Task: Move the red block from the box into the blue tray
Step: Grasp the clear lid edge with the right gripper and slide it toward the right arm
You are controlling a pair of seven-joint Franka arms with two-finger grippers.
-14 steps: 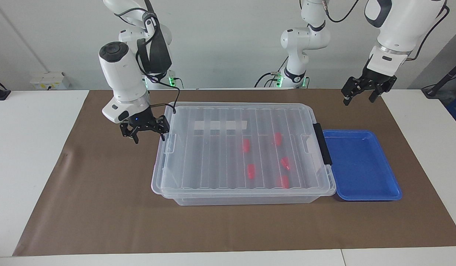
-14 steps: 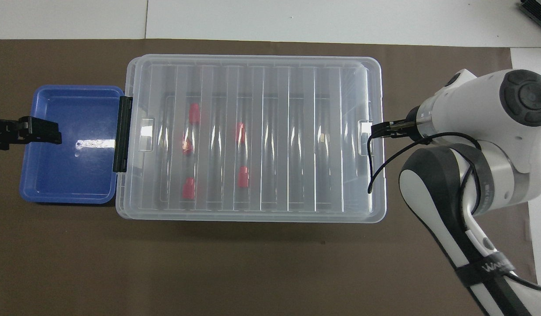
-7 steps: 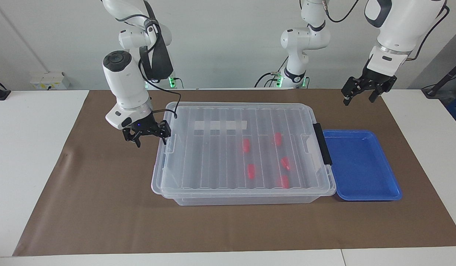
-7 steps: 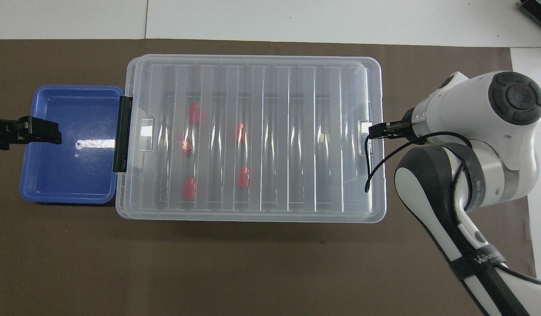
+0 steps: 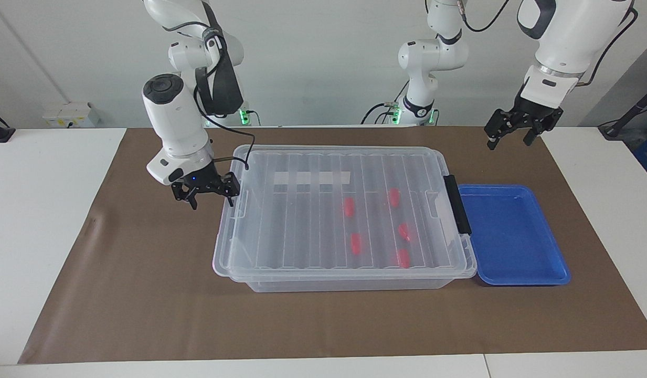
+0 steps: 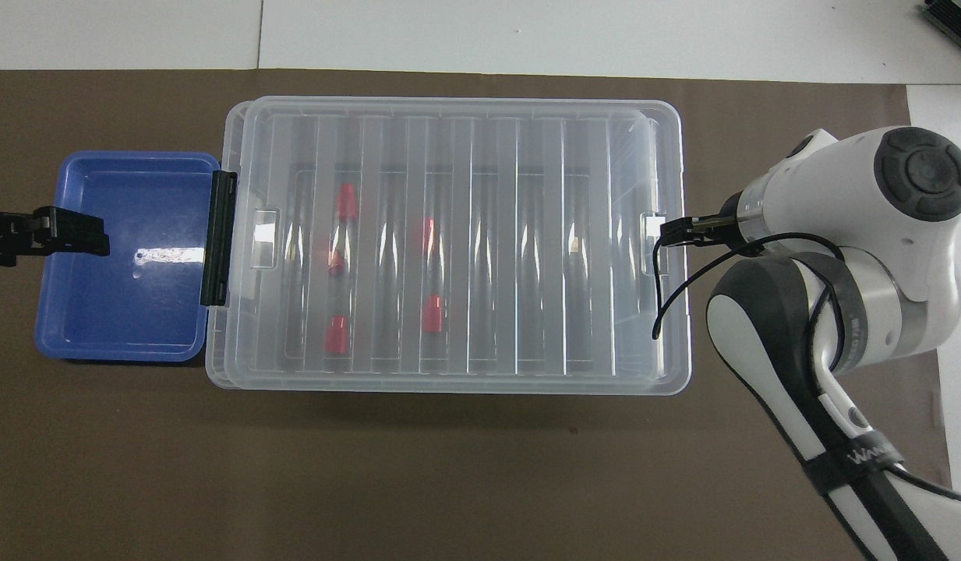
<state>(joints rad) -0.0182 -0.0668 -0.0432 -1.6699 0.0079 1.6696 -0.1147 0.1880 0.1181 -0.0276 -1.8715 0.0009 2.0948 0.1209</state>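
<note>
The right gripper (image 5: 207,189) hangs at the box's (image 5: 344,210) end toward the right arm's side, fingers spread wide, 1 fingertip right against the lid's (image 6: 457,241) edge by the end tab. The 5 red blocks sit inside the box under the closed ribbed lid, well apart from that gripper, clustered in the half toward the black handle (image 5: 457,205). The red block (image 5: 348,207) closest to the right gripper lies about mid-box, with 4 more beside it toward the blue tray (image 5: 512,236). The tray sits just beside the handle end of the box, touching it or nearly so. The left gripper (image 5: 513,129) hovers high, fingers apart, holding nothing; from overhead it is over the tray's outer edge, and that arm waits.

Against half a second ago, the lid has slid a touch toward the right arm's end, and the right gripper has drawn back slightly with it. Blocks and tray have not moved.
</note>
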